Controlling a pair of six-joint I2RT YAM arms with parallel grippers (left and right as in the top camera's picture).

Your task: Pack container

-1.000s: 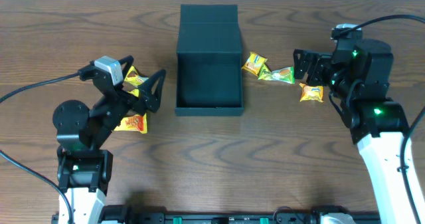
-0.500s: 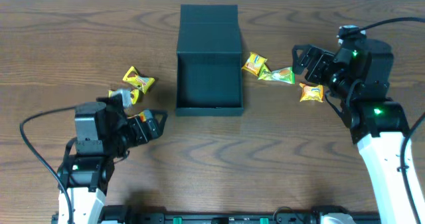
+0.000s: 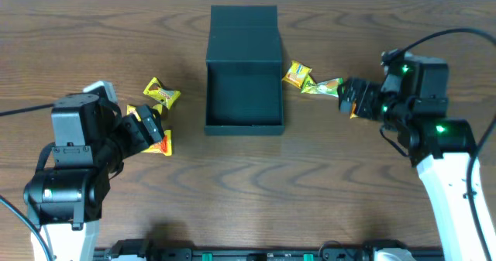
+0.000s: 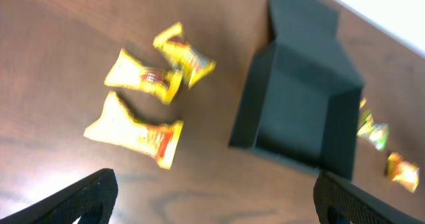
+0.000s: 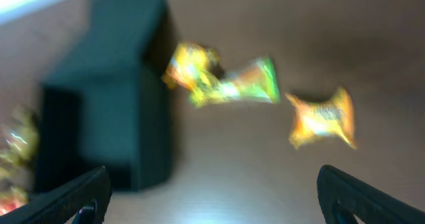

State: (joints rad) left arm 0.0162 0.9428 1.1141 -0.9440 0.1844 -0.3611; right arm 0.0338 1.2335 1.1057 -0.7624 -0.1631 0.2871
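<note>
Between the left tool (image 3: 149, 128) and right tool (image 3: 350, 99) (both spread wide, empty) sits the container (image 3: 244, 91).

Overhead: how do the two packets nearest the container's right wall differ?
The orange packet is squat and lies beside the container; the green-tinted packet is longer and lies farther right, toward the right end effector. Both lie on the table, unpacked.

I have the left black two-finger gripper (image 3: 149, 126) spread wide, fingers pointing right, out ahead of the bent black left arm (image 3: 74, 168). The right black two-finger gripper (image 3: 347, 98) is also spread wide, pointing left from the white-and-black right arm (image 3: 443, 156).
</note>
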